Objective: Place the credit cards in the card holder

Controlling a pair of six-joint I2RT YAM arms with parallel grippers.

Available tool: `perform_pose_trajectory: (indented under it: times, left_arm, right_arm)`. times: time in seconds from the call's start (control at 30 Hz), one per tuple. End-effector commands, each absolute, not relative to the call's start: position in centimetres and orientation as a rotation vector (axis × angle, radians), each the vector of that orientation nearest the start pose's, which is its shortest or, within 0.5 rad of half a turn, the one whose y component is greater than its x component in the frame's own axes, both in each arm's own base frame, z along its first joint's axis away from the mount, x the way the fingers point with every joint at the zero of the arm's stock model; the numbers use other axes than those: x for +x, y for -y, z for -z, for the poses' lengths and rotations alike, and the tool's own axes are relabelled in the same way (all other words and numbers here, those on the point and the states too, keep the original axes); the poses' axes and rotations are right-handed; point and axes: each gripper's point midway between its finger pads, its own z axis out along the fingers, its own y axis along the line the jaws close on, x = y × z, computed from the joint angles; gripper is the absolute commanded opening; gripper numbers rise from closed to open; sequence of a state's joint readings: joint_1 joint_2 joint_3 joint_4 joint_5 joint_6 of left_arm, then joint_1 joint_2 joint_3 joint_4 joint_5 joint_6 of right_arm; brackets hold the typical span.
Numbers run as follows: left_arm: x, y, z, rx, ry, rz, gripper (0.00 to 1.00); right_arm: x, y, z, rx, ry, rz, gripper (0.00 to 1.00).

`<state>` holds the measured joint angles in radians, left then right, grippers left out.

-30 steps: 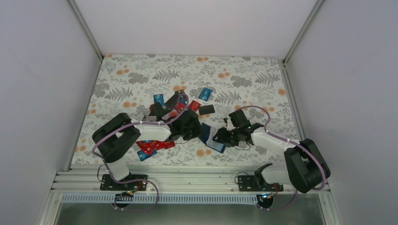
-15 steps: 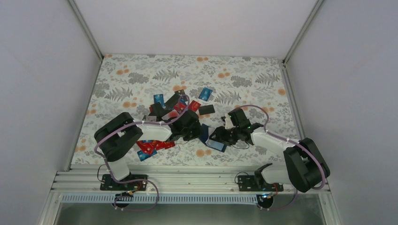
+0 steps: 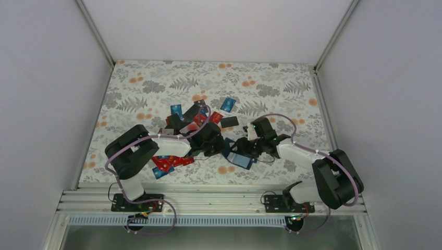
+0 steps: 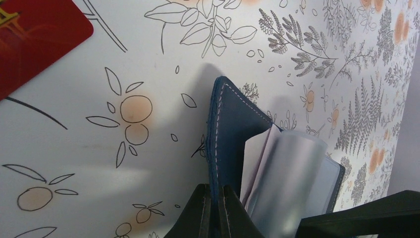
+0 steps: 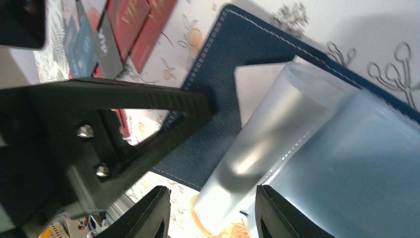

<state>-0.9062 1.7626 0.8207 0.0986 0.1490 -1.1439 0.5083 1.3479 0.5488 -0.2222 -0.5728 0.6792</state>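
The card holder (image 3: pixel 238 158) lies open on the table between both arms: navy cover (image 4: pixel 233 124), clear plastic sleeves (image 4: pixel 289 168) fanned up. My left gripper (image 4: pixel 214 191) is shut on the edge of the navy cover (image 5: pixel 213 94). My right gripper (image 5: pixel 213 201) stands open over the sleeves (image 5: pixel 277 134), one finger on each side of a curled sleeve, not closed on it. Credit cards, red and blue, lie in a heap (image 3: pixel 168 162) under the left arm. More cards lie behind it (image 3: pixel 200 117), and one red card (image 4: pixel 34 39) shows in the left wrist view.
A blue card (image 3: pixel 228 104) and a black card (image 3: pixel 229 122) lie apart behind the grippers. Another blue card (image 3: pixel 176 110) lies at the back left. The two grippers (image 3: pixel 229 146) are nearly touching. White walls close in the patterned table (image 3: pixel 156 83) on three sides.
My right gripper has edged left and forward over the card holder, closer to the left gripper. The left gripper has kept its grip and barely moved.
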Motion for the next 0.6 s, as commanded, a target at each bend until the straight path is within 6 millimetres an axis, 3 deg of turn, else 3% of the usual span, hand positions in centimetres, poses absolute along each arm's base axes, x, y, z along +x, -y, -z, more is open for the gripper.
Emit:
perform_pose_trajectory:
  times: [0.0, 0.57]
  left_arm:
    - [23.6, 35.1, -1.9, -0.217, -2.729, 0.992, 0.02]
    - [23.0, 34.8, -2.0, -0.203, -2.708, 1.043, 0.03]
  right_arm:
    - [22.2, -23.7, -7.2, -0.084, -2.707, -1.176, 0.45]
    - [24.0, -24.8, -6.4, -0.133, -2.687, -1.176, 0.45]
